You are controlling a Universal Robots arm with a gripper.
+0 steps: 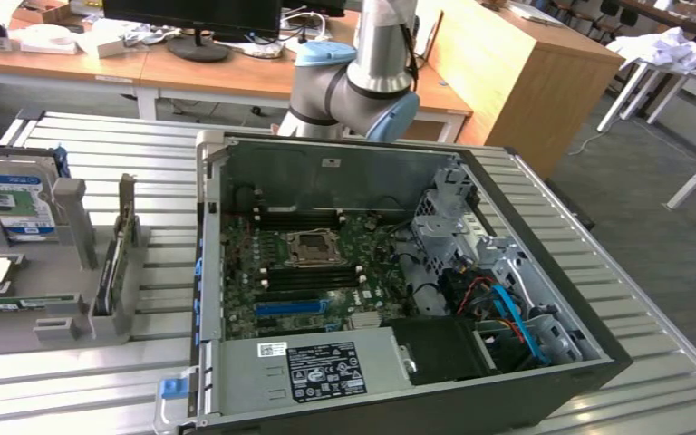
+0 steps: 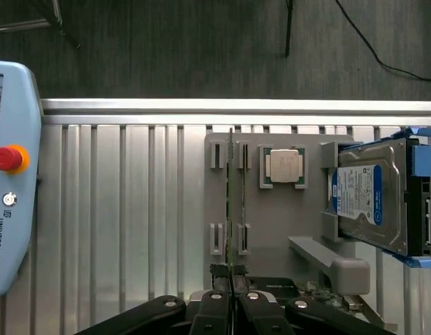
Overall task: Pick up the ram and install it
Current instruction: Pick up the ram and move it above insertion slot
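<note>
The ram (image 2: 230, 202) hangs on edge above the grey holder (image 2: 271, 230), already lifted, as the pincer (image 2: 231, 279), fingers closed on its end, holds it; the open computer case (image 1: 323, 177) beside the holder awaits installation.

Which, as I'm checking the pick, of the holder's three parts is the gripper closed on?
The ram, the thin green stick on edge; the gripper pinches its end. The processor and hard drive sit untouched.
</note>
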